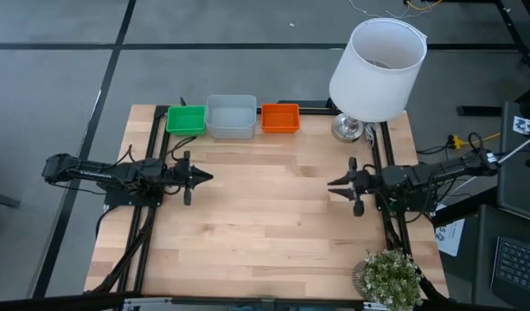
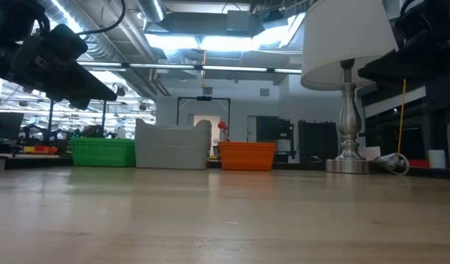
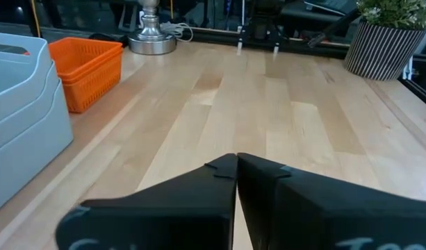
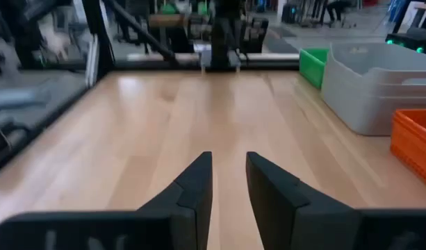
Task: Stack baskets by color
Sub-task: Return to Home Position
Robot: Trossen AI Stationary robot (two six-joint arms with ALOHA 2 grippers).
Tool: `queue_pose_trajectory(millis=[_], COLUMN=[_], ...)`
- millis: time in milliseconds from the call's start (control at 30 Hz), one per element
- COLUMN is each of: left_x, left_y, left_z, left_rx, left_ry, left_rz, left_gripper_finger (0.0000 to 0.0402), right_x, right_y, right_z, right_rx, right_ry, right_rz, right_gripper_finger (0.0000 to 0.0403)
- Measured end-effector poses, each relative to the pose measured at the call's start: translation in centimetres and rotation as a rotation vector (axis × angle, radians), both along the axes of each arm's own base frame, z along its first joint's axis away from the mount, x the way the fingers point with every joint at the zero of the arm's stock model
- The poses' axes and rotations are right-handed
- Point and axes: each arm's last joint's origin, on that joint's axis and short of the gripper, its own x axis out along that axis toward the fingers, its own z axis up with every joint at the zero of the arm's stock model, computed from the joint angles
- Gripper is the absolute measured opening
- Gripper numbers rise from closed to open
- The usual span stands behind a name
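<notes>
How many baskets each pile holds cannot be counted from above. The left wrist view shows layered rims on the orange stack (image 3: 87,69) and the grey stack (image 3: 21,111), but the green stack (image 1: 186,119) lies outside that view. In the low view the lamp (image 2: 347,88) is cut off at the top.

The three stacks stand close side by side along the far edge of the worktop (image 1: 265,225), with grey in the middle. The left arm's fingers (image 3: 199,201) are pressed together and empty, hovering over the worktop's left side, well apart from the stacks. The right arm's fingers (image 4: 192,187) show a narrow gap and hold nothing. They are on the right side, pointing toward the left arm.

The lamp stands just beside the orange stack. A potted plant (image 1: 388,278) sits at the near right corner.
</notes>
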Motion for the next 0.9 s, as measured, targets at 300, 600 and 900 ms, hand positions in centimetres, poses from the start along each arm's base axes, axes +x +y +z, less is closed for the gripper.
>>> queue_pose_trajectory(millis=[300,600,900], left_x=[0.0,0.0,0.0], left_y=[0.0,0.0,0.0], left_z=[0.0,0.0,0.0], left_rx=[0.0,0.0,0.0], left_ry=[0.0,-0.001,0.0], left_rz=[0.0,0.0,0.0], left_gripper_finger=[0.0008,0.0013,0.0001], right_x=[-0.3,-0.4,-0.5], right_y=[-0.1,-0.4,-0.2], right_z=[-1.5,-2.3,-3.2], right_rx=[-0.024,-0.135,-0.049], right_ry=[-0.055,-0.046,0.046], right_rz=[0.004,-0.032,0.091], right_gripper_finger=[0.009,0.009,0.009])
